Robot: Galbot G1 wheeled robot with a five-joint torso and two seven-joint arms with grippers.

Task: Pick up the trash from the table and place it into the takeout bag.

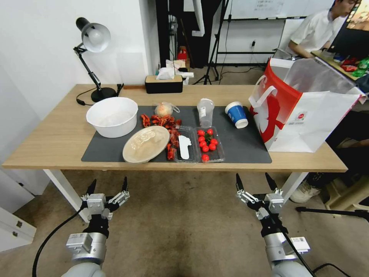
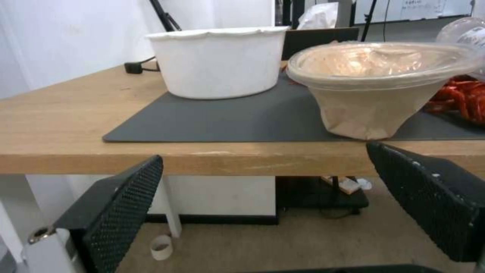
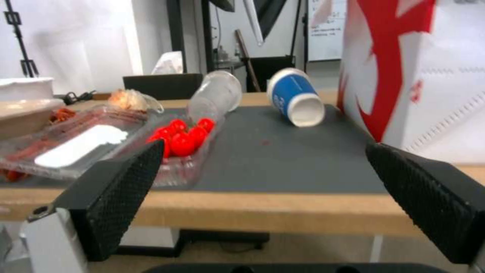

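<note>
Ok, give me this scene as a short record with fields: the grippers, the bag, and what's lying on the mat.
left gripper: open, held in front of the table edge
right gripper: open, in front of the table edge
takeout bag: upright, open, at the table's right end
blue paper cup: on its side on the mat
clear plastic cup: on its side
beige lidded bowl: mat's front edge

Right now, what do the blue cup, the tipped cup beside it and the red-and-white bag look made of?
Blue cup: apparently paper, matte, with a white inside. Tipped cup: clear thin plastic, since you can see through it. Takeout bag: seemingly stiff paper that holds its creases, with a silvery, foil-like lining.
</note>
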